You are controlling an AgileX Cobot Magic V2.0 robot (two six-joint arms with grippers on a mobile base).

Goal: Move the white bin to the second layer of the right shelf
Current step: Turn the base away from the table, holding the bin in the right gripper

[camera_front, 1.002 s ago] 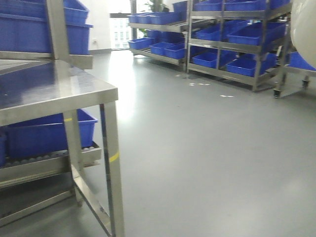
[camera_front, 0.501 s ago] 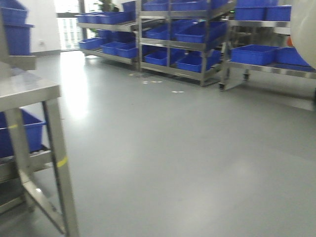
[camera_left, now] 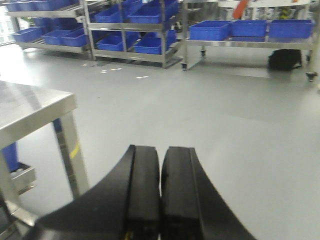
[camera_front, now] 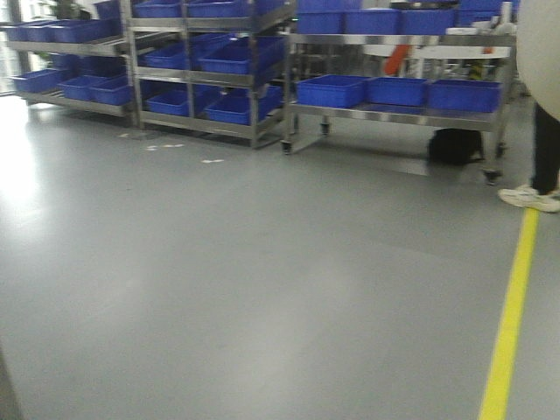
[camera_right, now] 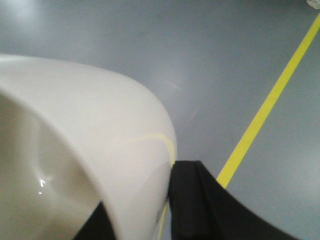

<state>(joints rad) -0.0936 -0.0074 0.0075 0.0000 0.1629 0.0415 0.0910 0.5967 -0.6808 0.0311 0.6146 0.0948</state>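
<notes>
The white bin (camera_right: 85, 150) fills the left of the right wrist view, held in the air above the grey floor. My right gripper (camera_right: 145, 210) is shut on its wall, one black finger inside and one (camera_right: 200, 205) outside. A curved part of the bin (camera_front: 539, 52) shows at the top right edge of the front view. My left gripper (camera_left: 160, 165) is shut and empty, its two black fingers pressed together above the floor. The roller-track shelf level is not in view.
Steel racks (camera_front: 210, 79) with blue crates (camera_front: 331, 89) line the far wall. A person's leg and white shoe (camera_front: 530, 197) stand at far right by a yellow floor line (camera_front: 512, 306). A steel table corner (camera_left: 35, 107) is at the left in the left wrist view.
The front view has swung right: the steel table has left the frame, the racks have slid left, and the yellow line and the person's leg have come in.
</notes>
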